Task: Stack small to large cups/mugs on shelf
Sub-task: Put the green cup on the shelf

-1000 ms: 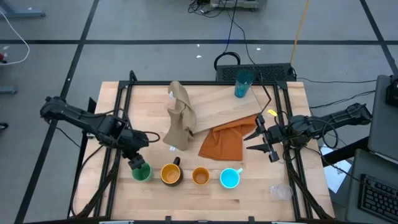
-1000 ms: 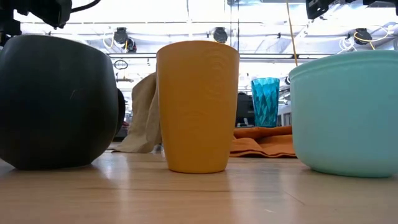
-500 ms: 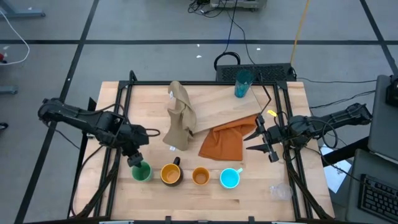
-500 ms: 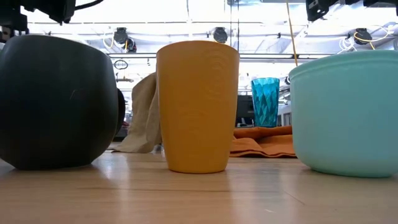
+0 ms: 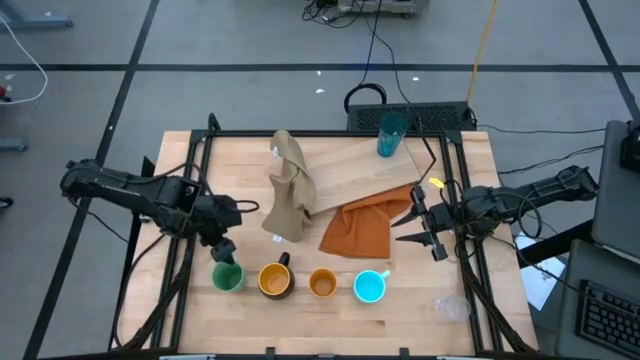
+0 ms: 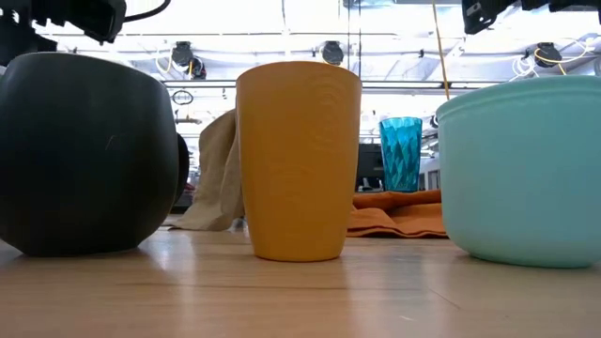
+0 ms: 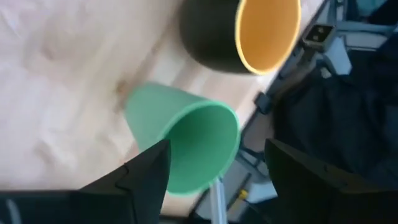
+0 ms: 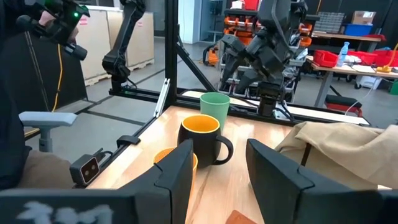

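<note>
Four cups stand upright in a row near the table's front edge: light green cup (image 5: 228, 276), yellow mug with a dark outside (image 5: 274, 280), orange cup (image 5: 322, 284) and cyan mug (image 5: 370, 287). The teal tumbler (image 5: 391, 134) stands on the light wood shelf panel (image 5: 350, 165) at the back. A tiny clear glass (image 5: 450, 307) stands at the front right. My left gripper (image 5: 222, 248) is open just behind the green cup (image 7: 186, 146), which shows between its fingers without touching them. My right gripper (image 5: 410, 227) is open and empty, right of the orange cloth.
A tan cloth (image 5: 290, 190) is heaped over the shelf's left end, and an orange cloth (image 5: 360, 228) lies over its near edge. A black frame rail (image 5: 190, 200) runs along each side of the table. Bare tabletop shows left of the tan cloth.
My left gripper has drawn back from the green cup toward the table's far edge. The cup stays upright where it was. My right arm has kept still.
</note>
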You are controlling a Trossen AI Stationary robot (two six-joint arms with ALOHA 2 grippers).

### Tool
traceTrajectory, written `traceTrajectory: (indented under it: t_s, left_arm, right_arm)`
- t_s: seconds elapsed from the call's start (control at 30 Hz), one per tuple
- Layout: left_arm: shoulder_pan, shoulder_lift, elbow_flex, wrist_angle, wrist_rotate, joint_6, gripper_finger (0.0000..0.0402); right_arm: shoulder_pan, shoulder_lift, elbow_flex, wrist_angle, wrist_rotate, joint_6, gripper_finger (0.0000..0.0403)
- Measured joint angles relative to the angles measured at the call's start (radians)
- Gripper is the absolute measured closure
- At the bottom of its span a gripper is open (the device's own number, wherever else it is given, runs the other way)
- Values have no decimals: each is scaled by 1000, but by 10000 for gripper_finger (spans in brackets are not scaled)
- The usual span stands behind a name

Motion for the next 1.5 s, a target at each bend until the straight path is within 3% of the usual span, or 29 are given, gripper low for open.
traceTrajectory:
  t_s: [0.3, 0.67, 0.97, 1.2, 1.5]
  left_arm:
    - [-98, 26, 21, -109, -50, -57, 161]
    - [-234, 206, 249, -244, -317, -66, 190]
    - [-267, 318, 241, -351, -251, -89, 190]
    - [-267, 327, 241, -305, -247, -99, 190]
    - [-283, 327, 241, -285, -384, -64, 190]
  right_arm:
    - [0, 0, 0, 0, 0, 0, 261]
    - [0, 0, 0, 3, 0, -8, 261]
    - [0, 1, 0, 0, 0, -18, 261]
    - [0, 1, 0, -10, 0, -31, 261]
    - [0, 1, 0, -17, 0, -31, 261]
